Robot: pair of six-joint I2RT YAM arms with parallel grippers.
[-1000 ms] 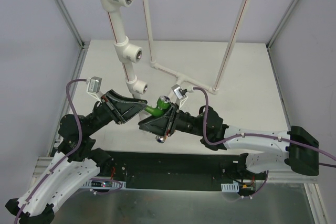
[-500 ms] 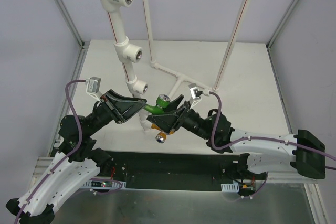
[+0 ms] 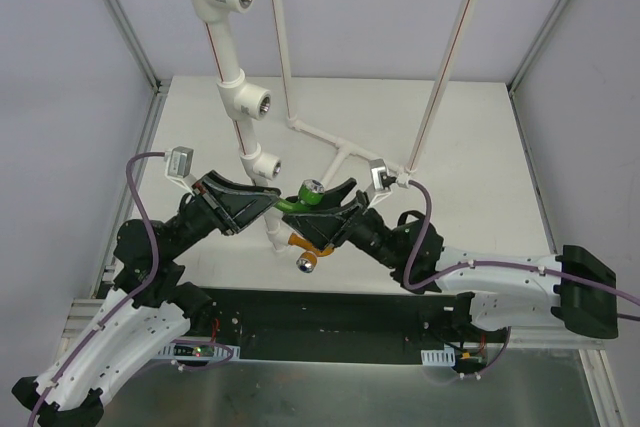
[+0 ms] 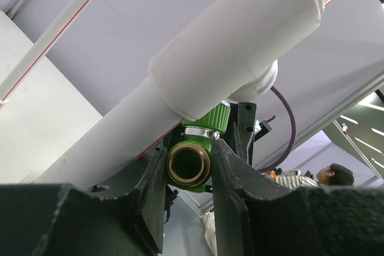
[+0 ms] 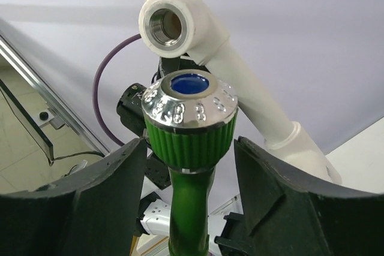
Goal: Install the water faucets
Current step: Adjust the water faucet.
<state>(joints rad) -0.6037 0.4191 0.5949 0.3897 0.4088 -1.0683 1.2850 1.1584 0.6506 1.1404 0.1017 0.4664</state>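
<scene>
The right claw (image 5: pixel 189 148) has just let go of the green plastic faucet (image 3: pixel 296 206) — jaws now wide apart beside its knob — so the left claw (image 4: pixel 189 163), clamped on its brass end, alone holds it at 5 o'clock of the lowest white tee fitting (image 3: pixel 262 161), not yet threaded in.

Green faucet (image 5: pixel 189 205): ribbed green knob, silver embossed cap, blue centre, brass-coloured end. Orange faucet (image 3: pixel 300 241), silver tip. White pipe (image 3: pixel 217 42), thin red stripe. White tee fitting (image 5: pixel 180 25), grey metal thread. Table (image 3: pixel 470 147) off-white. Cable (image 4: pixel 293 127) purple. Left end effector (image 4: pixel 189 151) and right end effector (image 5: pixel 191 141) black.
</scene>
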